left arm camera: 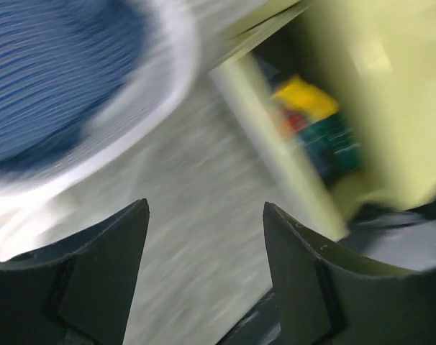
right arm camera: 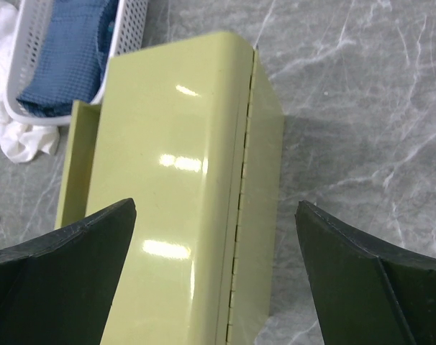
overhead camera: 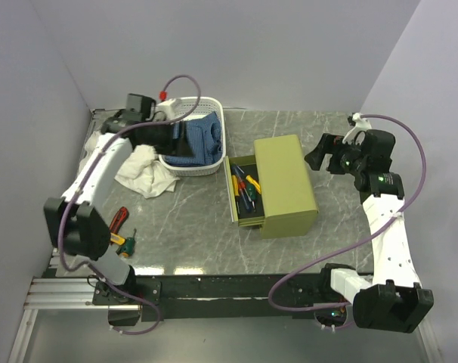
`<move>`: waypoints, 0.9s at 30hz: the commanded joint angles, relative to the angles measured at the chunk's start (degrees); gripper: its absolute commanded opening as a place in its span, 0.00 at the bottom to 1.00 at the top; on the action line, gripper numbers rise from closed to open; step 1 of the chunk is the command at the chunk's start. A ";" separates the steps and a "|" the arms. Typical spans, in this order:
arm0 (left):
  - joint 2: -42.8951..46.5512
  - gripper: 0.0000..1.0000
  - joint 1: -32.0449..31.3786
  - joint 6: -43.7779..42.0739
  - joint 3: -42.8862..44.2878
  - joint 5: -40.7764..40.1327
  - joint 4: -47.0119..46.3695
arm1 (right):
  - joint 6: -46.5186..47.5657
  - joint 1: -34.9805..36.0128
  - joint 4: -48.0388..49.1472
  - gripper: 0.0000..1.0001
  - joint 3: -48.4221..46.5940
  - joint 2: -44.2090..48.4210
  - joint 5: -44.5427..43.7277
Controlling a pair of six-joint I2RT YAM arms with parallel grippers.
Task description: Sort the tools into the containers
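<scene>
The olive-green drawer chest stands mid-table with its drawer pulled out to the left; several screwdrivers with yellow, red, blue and green handles lie in it. The white perforated basket with blue fabric stands at the back left. A red-handled screwdriver and an orange-black and green tool pair lie on the table near the left arm's base. My left gripper is open and empty above the basket's near side; its view is blurred. My right gripper is open and empty, just right of the chest.
A crumpled white cloth lies left of the basket. Grey walls close in the back and both sides. The marble tabletop ends at a black rail in front. The basket also shows in the right wrist view.
</scene>
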State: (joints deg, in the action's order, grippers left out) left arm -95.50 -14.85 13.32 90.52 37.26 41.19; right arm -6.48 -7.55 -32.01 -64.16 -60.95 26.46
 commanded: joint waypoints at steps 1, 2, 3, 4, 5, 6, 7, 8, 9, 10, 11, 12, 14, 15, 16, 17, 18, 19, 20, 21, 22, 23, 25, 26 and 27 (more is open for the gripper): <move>6.20 0.70 5.17 -33.51 -1.82 -19.83 27.00 | 1.38 -0.36 1.87 1.00 2.02 2.15 0.44; 8.56 0.70 7.01 -38.15 -5.32 -21.51 28.93 | 1.99 -0.27 1.86 1.00 2.11 1.98 0.44; 9.62 0.70 10.42 -40.37 -6.83 -22.65 30.08 | 2.17 -0.36 1.69 1.00 1.94 1.71 0.35; 10.85 0.70 11.85 -42.31 -8.33 -24.84 30.70 | 2.43 -0.27 1.69 1.00 1.67 1.45 0.26; 12.87 0.70 12.99 -44.67 -11.13 -26.17 31.23 | 2.44 -0.36 1.69 1.00 1.06 0.58 0.09; 13.58 0.71 14.49 -45.57 -12.55 -27.66 32.80 | 2.52 -0.27 1.86 1.00 0.62 0.13 0.09; 14.37 0.71 14.67 -46.53 -13.87 -29.50 33.42 | 2.53 -0.27 2.04 1.00 0.18 -0.39 0.26; 15.60 0.71 15.98 -47.50 -16.58 -30.39 33.78 | 2.53 -0.36 2.21 1.00 -0.69 -1.36 0.52; 16.05 0.70 17.21 -47.77 -17.91 -31.01 33.69 | 2.53 -0.27 2.74 1.00 -0.96 -1.80 0.61; 16.31 0.70 17.66 -48.04 -19.31 -31.54 33.26 | 2.53 -0.36 2.83 1.00 -1.14 -2.07 0.61; 16.49 0.70 17.75 -47.86 -21.85 -32.85 33.08 | 2.61 -0.27 3.09 1.00 -1.66 -2.68 0.70; 15.88 0.69 18.10 -47.69 -22.83 -33.30 32.82 | 2.70 -0.27 3.53 1.00 -1.84 -2.86 0.53; 14.31 0.67 18.37 -45.85 -25.20 -34.18 31.59 | 2.18 -0.27 3.80 1.00 -2.28 -2.86 0.44; 13.68 0.67 18.63 -45.41 -25.65 -33.83 31.24 | 2.09 -0.27 3.88 1.00 -2.37 -2.69 0.70; 12.89 0.66 18.54 -45.05 -26.01 -33.31 30.80 | 2.00 -0.27 3.80 1.00 -2.46 -2.77 0.87; 11.41 0.65 18.54 -44.53 -26.44 -31.99 30.18 | 1.65 -0.36 3.62 1.00 -2.46 -2.77 1.05; 10.70 0.64 18.63 -44.26 -26.71 -31.81 29.48 | 1.73 -0.27 3.36 1.00 -2.29 -2.86 1.66; 9.99 0.62 18.54 -43.74 -27.32 -31.72 28.87 | 1.65 -0.36 3.27 1.00 -2.28 -3.30 2.02; 8.25 0.62 18.54 -42.69 -27.41 -31.63 27.64 | 1.99 -0.36 3.27 1.00 -1.85 -3.47 2.11; 7.36 0.61 18.54 -42.24 -27.59 -31.80 27.28 | 2.17 -0.36 3.36 1.00 -1.58 -3.65 2.19; 6.48 0.60 18.54 -41.80 -28.11 -32.24 26.84 | 2.35 -0.36 3.62 1.00 -1.32 -4.00 1.93; 5.25 0.60 18.63 -41.28 -28.38 -32.77 26.23 | 2.52 -0.27 3.97 1.00 -0.80 -4.26 1.84; 4.54 0.60 18.54 -41.53 -29.43 -33.65 25.79 | 2.96 -0.27 5.64 1.00 -0.09 -4.44 1.58; 4.45 0.60 18.54 -41.71 -29.96 -34.26 24.91 | 2.96 -0.36 5.99 1.00 0.17 -4.62 1.41; 4.45 0.60 18.63 -41.97 -30.40 -35.92 24.38 | 2.88 -0.36 6.34 1.00 0.00 -4.88 1.32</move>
State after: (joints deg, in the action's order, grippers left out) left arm -91.07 3.46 -28.86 61.52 4.58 67.64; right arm -4.58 -7.55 -29.61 -63.70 -65.17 27.59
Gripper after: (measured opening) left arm 0.601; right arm 0.997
